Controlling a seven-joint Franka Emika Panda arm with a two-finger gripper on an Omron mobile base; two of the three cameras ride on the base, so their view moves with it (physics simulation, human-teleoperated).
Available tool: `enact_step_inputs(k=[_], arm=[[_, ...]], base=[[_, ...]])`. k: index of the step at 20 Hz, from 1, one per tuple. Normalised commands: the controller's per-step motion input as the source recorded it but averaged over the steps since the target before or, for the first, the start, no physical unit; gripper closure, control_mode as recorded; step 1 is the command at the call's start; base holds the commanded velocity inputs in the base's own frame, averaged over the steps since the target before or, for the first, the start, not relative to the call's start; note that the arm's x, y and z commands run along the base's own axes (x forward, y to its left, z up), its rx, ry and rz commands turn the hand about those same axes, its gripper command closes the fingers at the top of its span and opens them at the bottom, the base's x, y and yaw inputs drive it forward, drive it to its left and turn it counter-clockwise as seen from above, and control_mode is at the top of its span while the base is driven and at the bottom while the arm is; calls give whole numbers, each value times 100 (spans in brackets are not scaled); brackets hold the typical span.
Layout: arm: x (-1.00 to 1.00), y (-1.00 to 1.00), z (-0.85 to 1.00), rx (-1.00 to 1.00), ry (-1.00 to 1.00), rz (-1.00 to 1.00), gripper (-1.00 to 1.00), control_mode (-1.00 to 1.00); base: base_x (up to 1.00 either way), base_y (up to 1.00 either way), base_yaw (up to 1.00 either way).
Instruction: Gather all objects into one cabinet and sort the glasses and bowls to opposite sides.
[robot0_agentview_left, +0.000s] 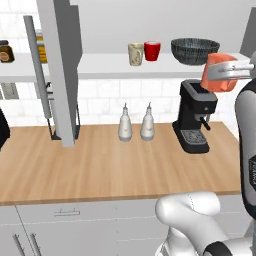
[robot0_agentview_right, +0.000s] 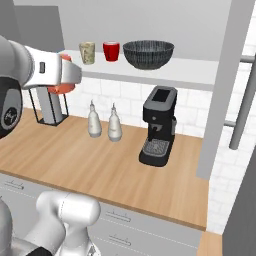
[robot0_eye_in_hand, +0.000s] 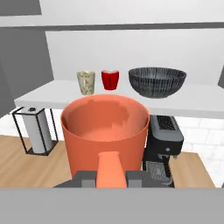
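Orange-red mug (robot0_eye_in_hand: 104, 131) held upright in the gripper (robot0_eye_in_hand: 111, 175), handle (robot0_eye_in_hand: 110, 168) turned back toward the hand and clamped between the two dark fingers. Pincer closed on that handle. Seen from the left base camera, mug (robot0_agentview_left: 218, 73) carried in the air at shelf height, above the black coffee machine (robot0_agentview_left: 195, 116) and just off the right end of the pale shelf board (robot0_agentview_left: 100, 66). Kept level with mouth upward, presumably for a straight slide onto the board without tipping.

Already standing on the shelf, left to right: beige patterned mug (robot0_agentview_left: 135, 54), plain red cup (robot0_agentview_left: 152, 50), wide dark bowl (robot0_agentview_left: 194, 51). Cups close together, bowl apart on their right with a gap between. Grouping judged to match the sort: cups to one side, bowl to the other.

Grey cabinet door (robot0_agentview_left: 61, 70) swung open at the left, long bar handle (robot0_agentview_left: 37, 60) facing outward, leaving the shelf front free for access.

Next step judged: placement of the held mug with the cups, not beside the bowl. Risk: brushing the bowl rim on the way past.

On the wooden counter (robot0_agentview_left: 100, 165) below: two white long-necked bottles (robot0_agentview_left: 136, 123), untouched.
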Motion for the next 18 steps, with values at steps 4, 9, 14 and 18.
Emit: enact_step_inputs(k=[4, 9, 14, 18], arm=[[54, 0, 1, 1, -4, 0, 100, -100], [56, 0, 0, 0, -7, 0, 100, -100], [48, 0, 0, 0, -3, 0, 100, -100], [46, 2, -2, 0, 0, 0, 100, -100]], base=[[0, 0, 0], [0, 0, 0], [0, 0, 0], [0, 0, 0]])
